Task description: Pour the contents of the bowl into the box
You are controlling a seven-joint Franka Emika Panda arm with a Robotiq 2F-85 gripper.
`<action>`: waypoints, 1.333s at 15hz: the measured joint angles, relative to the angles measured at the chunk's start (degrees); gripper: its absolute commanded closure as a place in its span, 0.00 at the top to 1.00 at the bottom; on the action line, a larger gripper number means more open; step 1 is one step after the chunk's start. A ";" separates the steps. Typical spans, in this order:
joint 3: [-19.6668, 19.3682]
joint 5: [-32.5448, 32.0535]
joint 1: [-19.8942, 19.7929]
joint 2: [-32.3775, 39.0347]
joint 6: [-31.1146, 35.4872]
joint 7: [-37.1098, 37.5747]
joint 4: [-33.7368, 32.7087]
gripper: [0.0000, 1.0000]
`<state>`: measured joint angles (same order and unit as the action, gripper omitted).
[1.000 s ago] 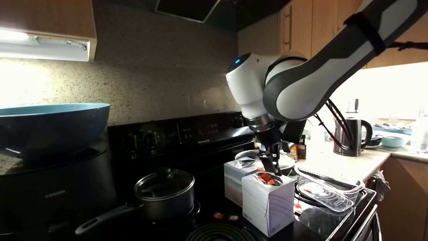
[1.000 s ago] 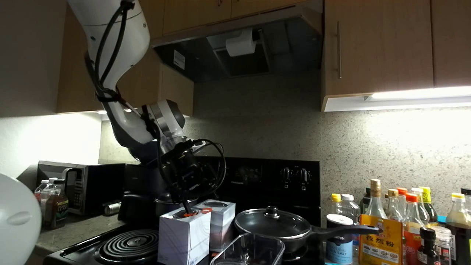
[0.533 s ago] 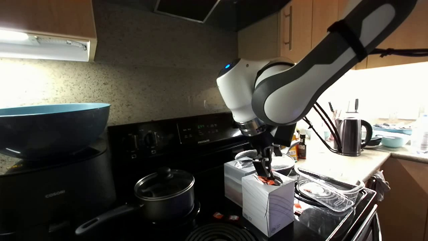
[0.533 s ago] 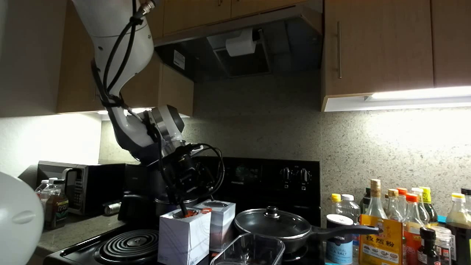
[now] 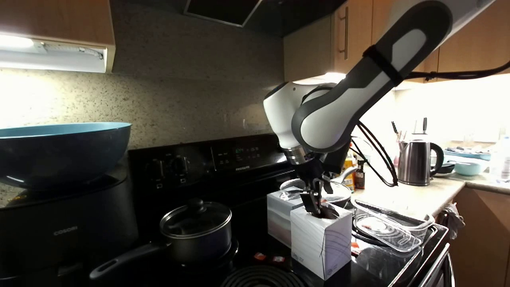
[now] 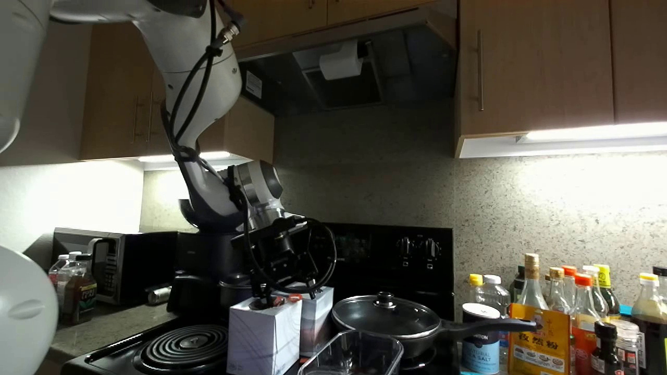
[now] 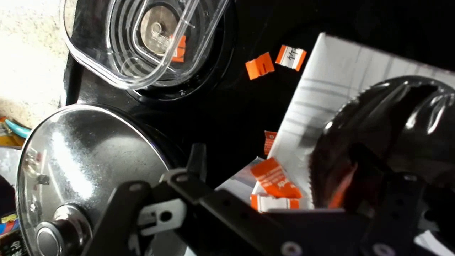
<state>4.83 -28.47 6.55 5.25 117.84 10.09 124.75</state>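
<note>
Because the arm [image 5: 328, 127] has come down over the last second, one of the fingers [image 5: 310, 202] now dips into the mouth of the white box [image 5: 322, 244]; the bright orange cluster that showed there has mostly sunk from sight, and the box itself has been nudged a little. That looks to me like pressing the contents [image 7: 341, 189] down after the pour, so I judge the task close to done. Nothing seems to be gripped: the fingers stand spread and released, the second one hanging outside the mouth. The box stands upright on the stove [image 5: 368, 267], just beside a second box [image 5: 279, 221], with torn, shiny film [image 7: 401, 103] edging its opening. Of the contents inside, only a reddish streak shows, dim and blurred; two flat orange-and-white packets [image 7: 275, 179] lie at the box's edge, and stray packets [image 5: 278, 259] are scattered on the stove. The bowl [image 7: 108, 79], clear and see-through, sits near the box, apart from the fingers; an orange piece [image 7: 179, 49] shows through it, whether in or under it I cannot tell.
</note>
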 measured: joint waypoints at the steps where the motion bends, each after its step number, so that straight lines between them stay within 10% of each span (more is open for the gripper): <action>1: -0.27 0.22 -0.13 0.28 0.01 -0.79 -0.29 1.00; 20: 1.87 -4.83 1.18 -8.85 -0.03 5.30 -0.32 1.00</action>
<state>6.70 -33.31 7.73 -3.60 117.80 15.39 124.43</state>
